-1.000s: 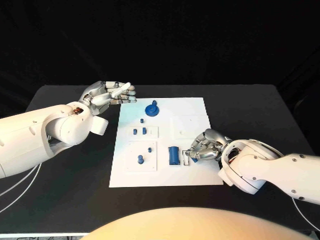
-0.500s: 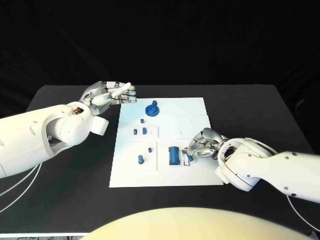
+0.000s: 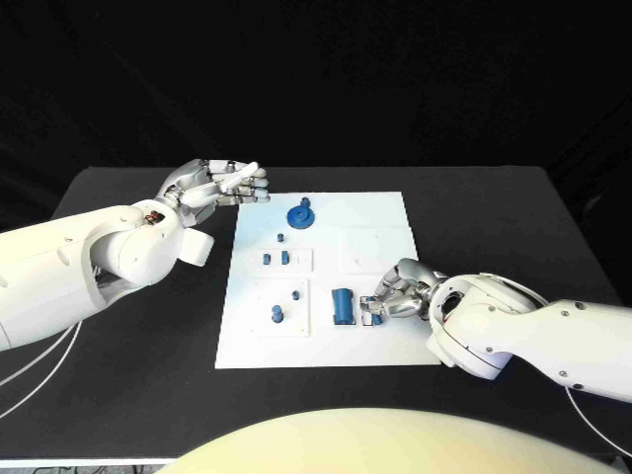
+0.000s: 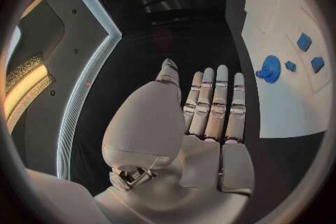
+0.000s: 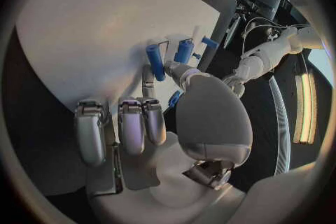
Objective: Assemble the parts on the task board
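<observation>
At the lower right of the head view, my right hand [image 3: 399, 292] has crept leftward over the task board [image 3: 380, 212] in the last second, already closed beside the tall blue part [image 3: 344, 307] at the board's lower middle. A small blue piece [image 5: 175, 99] sits by my curled fingers; whether they clamp it I cannot tell. My left hand [image 3: 216, 184], fingers apart and empty, stays off the board's upper left corner, so insertion looks close.

Black-draped lab bench [image 3: 145, 188] with robot arms
</observation>
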Robot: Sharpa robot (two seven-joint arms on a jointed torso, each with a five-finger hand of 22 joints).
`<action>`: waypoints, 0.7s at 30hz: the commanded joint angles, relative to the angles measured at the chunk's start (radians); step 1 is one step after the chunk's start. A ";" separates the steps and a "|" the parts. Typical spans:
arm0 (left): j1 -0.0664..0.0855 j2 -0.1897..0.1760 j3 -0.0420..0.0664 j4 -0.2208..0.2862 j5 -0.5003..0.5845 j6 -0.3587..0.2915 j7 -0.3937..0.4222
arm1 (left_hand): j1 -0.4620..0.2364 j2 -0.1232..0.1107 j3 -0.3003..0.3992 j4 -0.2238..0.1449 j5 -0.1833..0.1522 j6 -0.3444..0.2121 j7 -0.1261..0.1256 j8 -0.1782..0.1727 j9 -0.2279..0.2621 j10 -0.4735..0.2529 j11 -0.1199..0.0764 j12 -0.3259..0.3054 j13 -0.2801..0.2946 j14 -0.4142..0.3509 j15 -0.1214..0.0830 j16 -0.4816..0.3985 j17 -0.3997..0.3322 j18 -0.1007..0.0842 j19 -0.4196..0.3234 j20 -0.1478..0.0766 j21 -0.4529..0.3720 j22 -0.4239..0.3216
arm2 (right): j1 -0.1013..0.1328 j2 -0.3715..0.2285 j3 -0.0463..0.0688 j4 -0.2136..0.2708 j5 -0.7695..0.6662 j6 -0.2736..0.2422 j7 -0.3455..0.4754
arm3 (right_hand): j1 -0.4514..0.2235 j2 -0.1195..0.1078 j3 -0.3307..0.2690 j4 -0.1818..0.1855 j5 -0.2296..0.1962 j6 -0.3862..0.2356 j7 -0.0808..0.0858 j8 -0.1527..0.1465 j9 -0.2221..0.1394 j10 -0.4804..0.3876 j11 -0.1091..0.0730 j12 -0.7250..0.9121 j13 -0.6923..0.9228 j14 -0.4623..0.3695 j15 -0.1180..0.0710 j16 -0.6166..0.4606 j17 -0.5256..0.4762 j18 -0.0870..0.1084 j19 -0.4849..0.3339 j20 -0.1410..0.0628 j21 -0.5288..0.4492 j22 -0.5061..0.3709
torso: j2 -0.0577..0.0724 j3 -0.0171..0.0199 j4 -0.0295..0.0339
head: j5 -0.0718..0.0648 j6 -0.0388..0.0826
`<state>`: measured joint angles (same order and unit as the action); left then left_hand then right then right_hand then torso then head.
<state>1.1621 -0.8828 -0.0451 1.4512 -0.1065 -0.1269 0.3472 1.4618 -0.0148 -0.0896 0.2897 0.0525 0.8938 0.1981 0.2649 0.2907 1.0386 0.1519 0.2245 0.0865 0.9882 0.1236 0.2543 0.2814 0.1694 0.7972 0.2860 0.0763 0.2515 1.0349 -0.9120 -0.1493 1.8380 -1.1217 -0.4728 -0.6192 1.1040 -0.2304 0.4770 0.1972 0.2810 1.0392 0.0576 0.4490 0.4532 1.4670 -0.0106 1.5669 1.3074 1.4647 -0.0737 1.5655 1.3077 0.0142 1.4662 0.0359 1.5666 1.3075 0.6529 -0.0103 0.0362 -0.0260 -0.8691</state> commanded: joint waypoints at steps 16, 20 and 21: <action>0.001 -0.001 0.001 0.003 0.002 0.015 0.002 | 0.008 0.001 -0.006 -0.001 -0.004 0.006 0.000 0.002 -0.001 0.004 0.002 0.003 0.000 0.005 0.003 -0.007 0.002 0.012 0.006 0.000 -0.006 -0.002 | -0.005 0.002 -0.001 0.015 -0.043 0.011 -0.002 | -0.011 0.031 -0.006 0.023 -0.005 0.019 -0.007 0.008 0.000 0.104 -0.010 0.004 0.263 0.106 -0.008 0.005 0.263 -0.014 0.105 -0.009 0.004 0.263 | 0.000 -0.0002 -0.0002 | 0.002 0.002; 0.001 -0.001 0.001 0.003 0.002 0.016 0.001 | 0.008 0.002 -0.007 -0.001 -0.004 0.006 0.000 0.002 -0.001 0.004 0.002 0.003 0.000 0.005 0.003 -0.007 0.002 0.012 0.006 0.000 -0.006 -0.002 | -0.005 0.000 -0.001 0.018 -0.047 0.013 -0.001 | -0.033 0.055 -0.013 0.057 -0.002 0.024 -0.008 0.009 -0.001 0.104 -0.012 0.004 0.263 0.106 -0.009 0.005 0.263 -0.014 0.105 -0.010 0.004 0.263 | 0.000 0.0000 -0.0002 | 0.003 0.004; 0.001 -0.001 0.001 0.003 0.002 0.016 0.001 | 0.008 0.002 -0.007 -0.001 -0.004 0.006 0.000 0.002 -0.001 0.004 0.002 0.003 0.000 0.005 0.003 -0.007 0.002 0.012 0.006 0.000 -0.006 -0.002 | -0.005 0.000 -0.001 0.018 -0.048 0.015 0.000 | -0.036 0.057 -0.014 0.061 -0.003 0.025 -0.008 0.010 -0.001 0.104 -0.012 0.004 0.263 0.106 -0.009 0.005 0.263 -0.014 0.105 -0.010 0.004 0.263 | 0.000 0.0002 -0.0002 | 0.004 0.004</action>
<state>1.1621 -0.8845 -0.0451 1.4516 -0.1065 -0.1263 0.3441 1.4619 -0.0148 -0.0896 0.2897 0.0525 0.8938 0.1981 0.2649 0.2909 1.0386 0.1519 0.2245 0.0864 0.9882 0.1237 0.2504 0.2822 0.1693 0.7972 0.2859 0.0763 0.2503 1.0316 -0.9130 -0.1504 1.8513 -1.1531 -0.4685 -0.6295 1.0691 -0.1793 0.4648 0.2517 0.2810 1.0560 0.0483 0.4528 0.4516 1.4676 -0.0173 1.5669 1.3073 1.4668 -0.0758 1.5654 1.3075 0.0142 1.4658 0.0355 1.5665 1.3074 0.6529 -0.0103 0.0362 -0.0232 -0.8659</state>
